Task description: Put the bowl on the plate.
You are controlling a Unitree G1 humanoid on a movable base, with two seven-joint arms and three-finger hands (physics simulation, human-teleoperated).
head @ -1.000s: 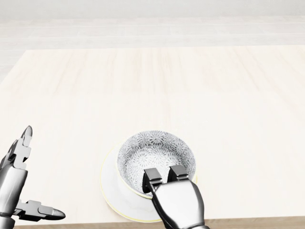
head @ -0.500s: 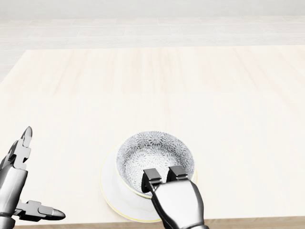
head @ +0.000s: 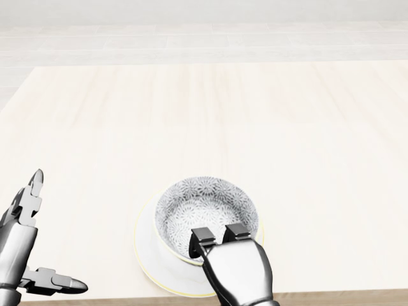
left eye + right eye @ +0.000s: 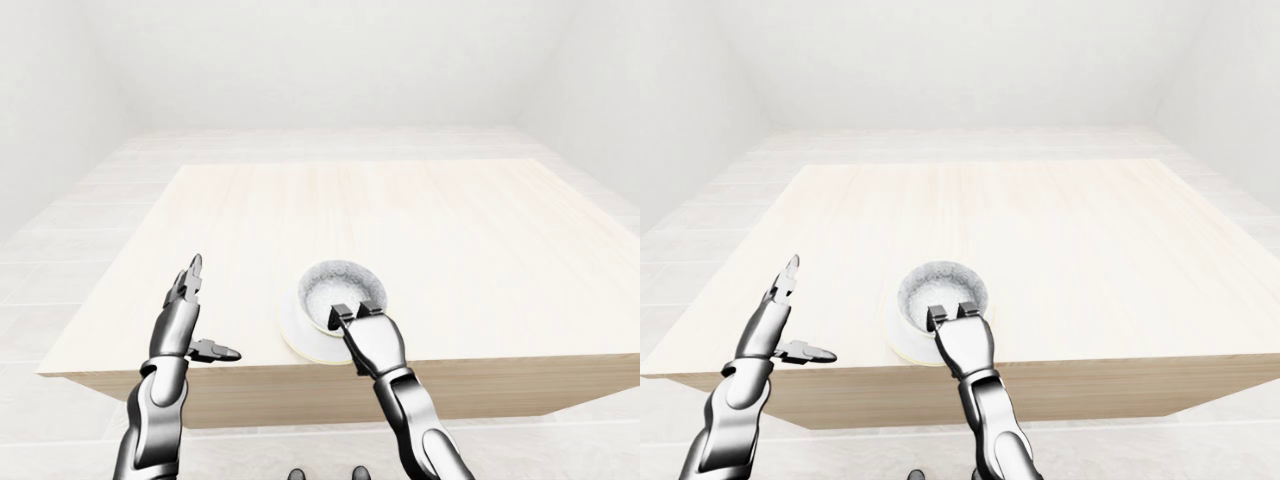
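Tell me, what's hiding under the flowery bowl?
A white plate sits under the bowl; its yellow-edged rim peeks out on the head view's left and bottom. The plate's middle is covered by the bowl, and the right hand hides its lower right part.

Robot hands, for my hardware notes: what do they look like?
The left arm is glossy silver-grey metal, the right one white, both in rounded segments. The silver left hand has slim pointed fingers; the white right hand, a broad smooth back and blocky dark-edged fingers. No cables or markings show.
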